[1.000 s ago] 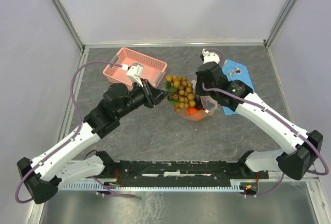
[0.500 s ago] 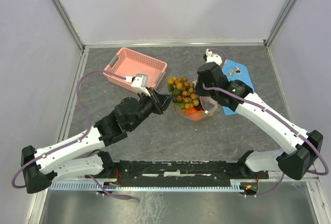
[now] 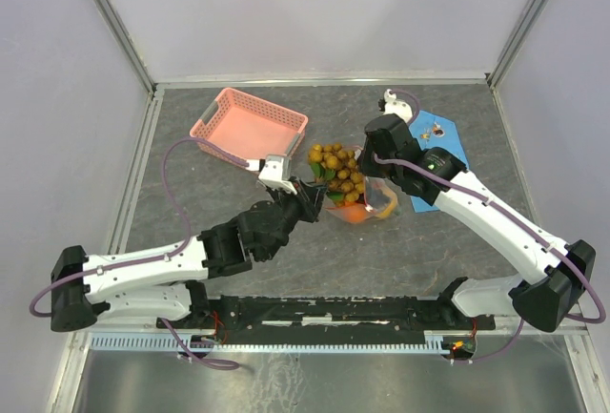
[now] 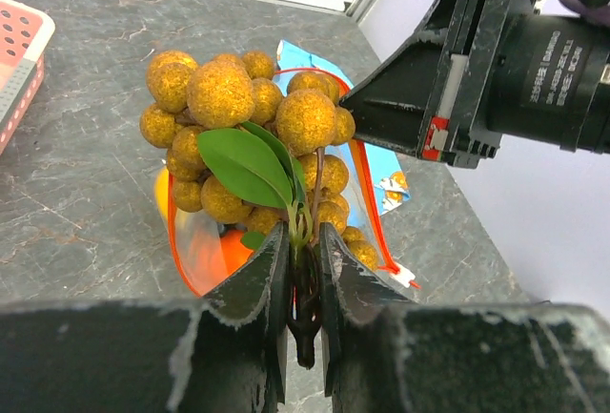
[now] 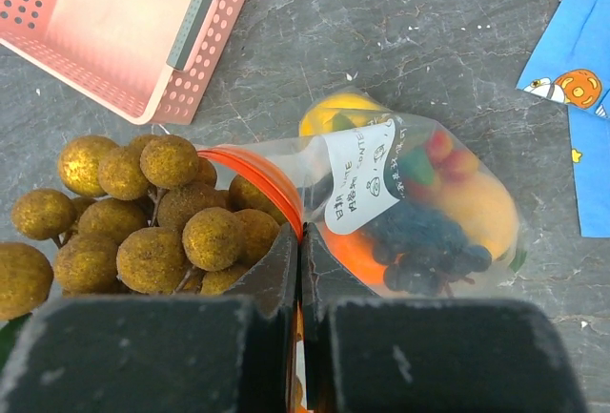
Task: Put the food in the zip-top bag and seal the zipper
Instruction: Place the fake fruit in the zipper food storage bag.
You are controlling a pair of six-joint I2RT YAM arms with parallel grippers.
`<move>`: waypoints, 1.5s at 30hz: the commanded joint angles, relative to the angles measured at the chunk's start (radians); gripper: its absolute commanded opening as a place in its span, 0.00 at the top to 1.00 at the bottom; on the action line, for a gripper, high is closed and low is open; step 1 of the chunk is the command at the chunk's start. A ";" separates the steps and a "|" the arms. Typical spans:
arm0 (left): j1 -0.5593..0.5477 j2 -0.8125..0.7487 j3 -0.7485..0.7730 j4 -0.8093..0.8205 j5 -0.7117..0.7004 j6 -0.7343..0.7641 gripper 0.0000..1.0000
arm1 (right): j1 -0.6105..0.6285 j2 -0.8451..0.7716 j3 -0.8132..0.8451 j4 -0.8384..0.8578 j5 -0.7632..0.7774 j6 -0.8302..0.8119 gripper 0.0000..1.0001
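**Grape bunch held at the open mouth of the bag**

The left gripper (image 4: 303, 246) has its two fingers pressed onto the thin stem of the grape bunch (image 4: 229, 98), just below the green leaves. The brownish-yellow berries point away from the wrist, toward the zip-top bag (image 5: 424, 198). The bag lies on the grey stone-patterned table (image 3: 238, 270) near its middle, between the two arms, with its mouth agape toward the bunch. In the left wrist view the lowest berries sit inside the loop of the red zipper (image 5: 255, 167), while most of the cluster is outside it. How deep they reach cannot be told.

The right gripper (image 5: 300, 241) has its fingers pressed together on the red zipper strip at the bag's rim, holding the mouth up and open.

Through the clear plastic show an orange fruit (image 5: 345, 246), a yellow lemon (image 5: 335, 110), red cherries (image 5: 443, 154) and a dark blue berry cluster (image 5: 424, 241).

The pink lattice basket (image 3: 250, 125) stands at the back left, well apart from the bag. The blue printed cloth (image 3: 440, 136) lies at the back right, partly under the right arm.
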 commanded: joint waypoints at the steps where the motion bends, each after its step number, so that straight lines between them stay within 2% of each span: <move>1: -0.046 0.022 0.009 0.076 -0.101 0.050 0.97 | -0.001 -0.043 0.008 0.065 0.024 0.044 0.99; 11: -0.138 0.049 0.019 0.050 -0.065 0.068 0.97 | -0.001 -0.070 -0.015 0.091 0.114 0.073 0.98; 18: -0.149 0.064 0.022 0.081 0.025 0.089 0.97 | -0.001 -0.076 -0.054 0.159 0.038 0.054 0.98; 27: -0.150 0.067 0.003 0.143 0.232 0.190 0.97 | -0.001 -0.069 -0.088 0.198 -0.068 0.013 0.98; 35: -0.121 0.018 -0.038 0.126 0.200 0.147 0.97 | -0.001 -0.097 -0.111 0.234 -0.138 -0.047 0.98; 45: -0.003 0.023 0.026 -0.109 0.033 -0.029 0.97 | -0.001 -0.127 -0.131 0.226 -0.209 -0.051 0.98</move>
